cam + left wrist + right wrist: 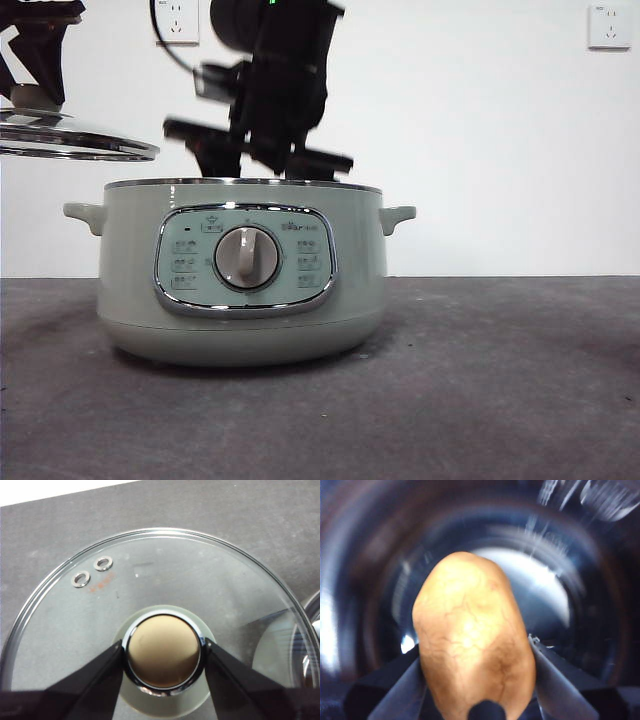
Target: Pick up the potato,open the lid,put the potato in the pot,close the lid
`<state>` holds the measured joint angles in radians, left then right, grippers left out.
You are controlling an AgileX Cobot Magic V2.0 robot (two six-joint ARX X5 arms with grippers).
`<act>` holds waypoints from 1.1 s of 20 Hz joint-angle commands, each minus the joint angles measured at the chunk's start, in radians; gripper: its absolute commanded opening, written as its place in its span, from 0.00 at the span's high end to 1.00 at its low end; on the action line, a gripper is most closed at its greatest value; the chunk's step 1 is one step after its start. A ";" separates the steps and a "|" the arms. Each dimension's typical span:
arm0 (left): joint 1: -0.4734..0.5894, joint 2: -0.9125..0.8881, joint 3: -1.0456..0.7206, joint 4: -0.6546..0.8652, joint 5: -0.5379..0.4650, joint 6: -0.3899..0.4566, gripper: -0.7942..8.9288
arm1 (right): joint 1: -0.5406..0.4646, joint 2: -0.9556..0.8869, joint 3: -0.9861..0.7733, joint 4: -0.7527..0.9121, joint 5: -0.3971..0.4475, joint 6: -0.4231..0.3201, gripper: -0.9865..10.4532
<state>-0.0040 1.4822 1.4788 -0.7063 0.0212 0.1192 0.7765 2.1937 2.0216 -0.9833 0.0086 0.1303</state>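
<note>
Left gripper (164, 655) pinches lid (75, 135) knob, held left of pot (240, 270); right gripper (477, 660) grips potato (472, 635) inside it.

Front camera sits low, level with the pot (242, 270); wrist cameras look down nearby, one straight into it.

The squat pale sage-green pot (240, 290) stands with its mouth uncovered, but the right gripper (477, 680), clamping the orange-brown oval potato (472, 640), fills the space directly above the rim, its jaws reaching down behind it. The domed glass lid with chrome rim (70, 140) hangs in the left gripper (164, 652) by its round knob (163, 657), up off to one side of the pot and blocking the air there. The dark grey tabletop (500, 380) beside the pot's other handle and before its dial lies open
</note>
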 commanded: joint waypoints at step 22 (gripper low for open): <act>-0.051 -0.011 0.018 0.004 0.117 -0.059 0.93 | 0.036 -0.159 0.369 -0.394 0.034 -0.108 0.18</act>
<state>-0.0525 1.4822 1.4788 -0.7334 0.1287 0.0727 0.8112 2.0220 2.3917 -1.3537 0.0376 0.0326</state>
